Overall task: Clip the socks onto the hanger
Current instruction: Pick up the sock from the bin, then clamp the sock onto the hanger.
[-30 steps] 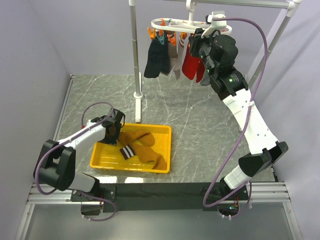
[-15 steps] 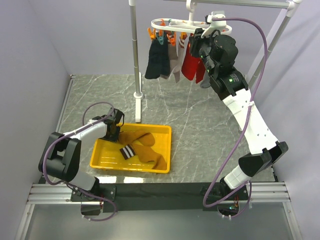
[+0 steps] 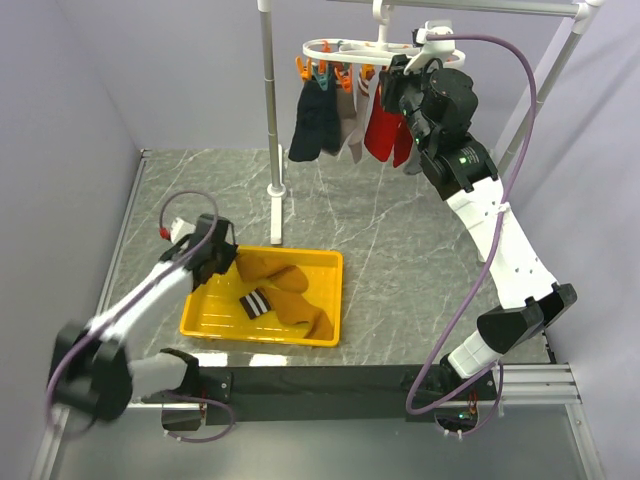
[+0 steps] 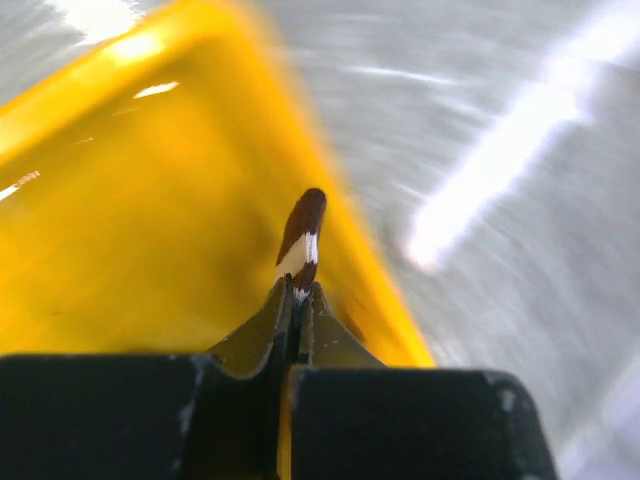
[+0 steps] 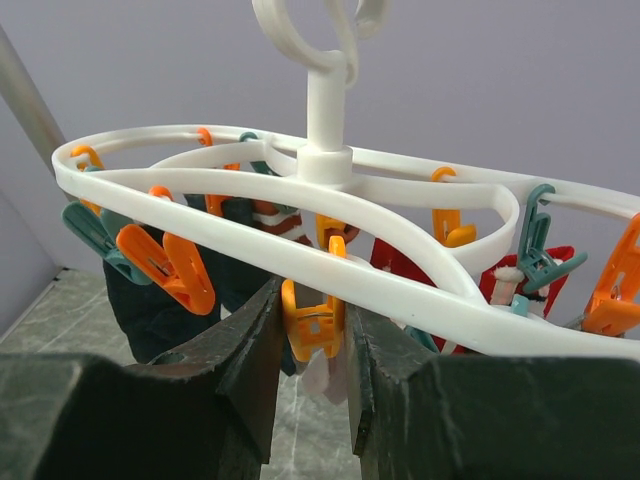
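Observation:
The mustard-brown socks [image 3: 283, 288] lie in a yellow tray [image 3: 208, 320], one striped cuff [image 3: 254, 303] facing up. My left gripper [image 3: 220, 258] is over the tray's far left corner. Its jaws are shut on a thin fold of sock [image 4: 303, 232] with a white stripe, which pokes out past the left gripper's [image 4: 298, 292] tips. The white oval hanger [image 3: 345, 47] hangs from the rack at the back. My right gripper [image 3: 392, 75] reaches up to the hanger [image 5: 420, 270] and is shut on an orange clip [image 5: 318, 322] under its front ring.
Dark navy [image 3: 312, 120], grey [image 3: 350, 128] and red [image 3: 385, 130] socks hang from the hanger's clips. The white rack pole [image 3: 270, 120] stands behind the tray on a foot. Orange and teal clips [image 5: 170, 268] line the rings. Grey walls enclose the marble table.
My left gripper's jaws have closed on the sock at the tray's far left corner, and the left arm's elbow has swung down and left. The right arm has held still on the clip.

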Robot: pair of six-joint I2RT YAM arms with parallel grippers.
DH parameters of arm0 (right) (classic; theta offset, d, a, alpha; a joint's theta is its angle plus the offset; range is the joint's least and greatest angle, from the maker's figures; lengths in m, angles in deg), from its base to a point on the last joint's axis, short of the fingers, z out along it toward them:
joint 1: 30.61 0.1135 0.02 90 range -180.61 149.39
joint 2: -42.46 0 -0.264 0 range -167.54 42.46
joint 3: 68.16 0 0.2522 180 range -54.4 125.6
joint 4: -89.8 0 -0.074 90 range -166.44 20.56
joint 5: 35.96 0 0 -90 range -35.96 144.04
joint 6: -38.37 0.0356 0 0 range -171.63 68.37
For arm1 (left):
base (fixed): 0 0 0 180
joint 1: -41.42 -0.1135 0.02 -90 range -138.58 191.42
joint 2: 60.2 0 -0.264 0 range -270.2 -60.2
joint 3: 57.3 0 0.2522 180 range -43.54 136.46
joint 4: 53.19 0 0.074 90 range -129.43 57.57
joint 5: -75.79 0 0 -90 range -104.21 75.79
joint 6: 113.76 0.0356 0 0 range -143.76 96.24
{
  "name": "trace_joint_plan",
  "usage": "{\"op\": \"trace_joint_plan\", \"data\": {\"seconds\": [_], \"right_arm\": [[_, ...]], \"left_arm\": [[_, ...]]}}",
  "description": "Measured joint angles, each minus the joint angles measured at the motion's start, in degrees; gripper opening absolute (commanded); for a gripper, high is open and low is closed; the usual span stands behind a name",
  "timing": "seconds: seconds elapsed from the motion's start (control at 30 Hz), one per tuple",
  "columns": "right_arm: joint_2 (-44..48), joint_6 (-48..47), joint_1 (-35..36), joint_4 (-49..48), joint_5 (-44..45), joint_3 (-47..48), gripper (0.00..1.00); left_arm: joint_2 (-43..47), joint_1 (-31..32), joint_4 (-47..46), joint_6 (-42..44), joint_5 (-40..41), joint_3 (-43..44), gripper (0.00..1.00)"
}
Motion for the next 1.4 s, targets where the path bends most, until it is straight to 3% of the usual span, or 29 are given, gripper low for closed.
{"op": "trace_joint_plan", "data": {"seconds": [0.17,0.27,0.37,0.57,0.8,0.97,1.13,1.4], "right_arm": [[0.0,0.4,0.0,0.0,-0.3,0.2,0.02],[0.0,1.4,0.0,0.2,-0.9,0.2,0.01],[0.0,2.2,0.0,0.3,-1.4,0.2,0.01],[0.0,4.0,0.0,0.4,-3.1,0.5,0.01],[0.1,6.9,0.0,0.5,-6.9,0.5,0.00],[0.7,9.9,0.0,0.3,-8.0,0.4,0.00],[1.1,12.0,0.0,0.1,-8.4,0.5,0.00],[1.1,13.8,0.0,-0.2,-8.2,0.4,0.00]], "left_arm": [[22.5,1.5,-9.4,17.8,-5.4,-2.3,0.01],[30.3,2.4,-16.7,27.6,-11.3,-3.0,0.01],[32.0,2.8,-22.8,37.2,-19.1,-2.3,0.01],[21.3,4.9,-30.8,49.0,-32.2,2.5,0.01],[7.1,10.8,-40.5,53.5,-36.9,11.2,0.01],[-4.7,17.3,-44.8,54.4,-30.1,24.2,0.01],[-12.0,22.6,-48.7,55.1,-21.6,31.1,0.01],[-20.7,23.8,-48.3,55.5,-6.8,41.9,0.01]]}}
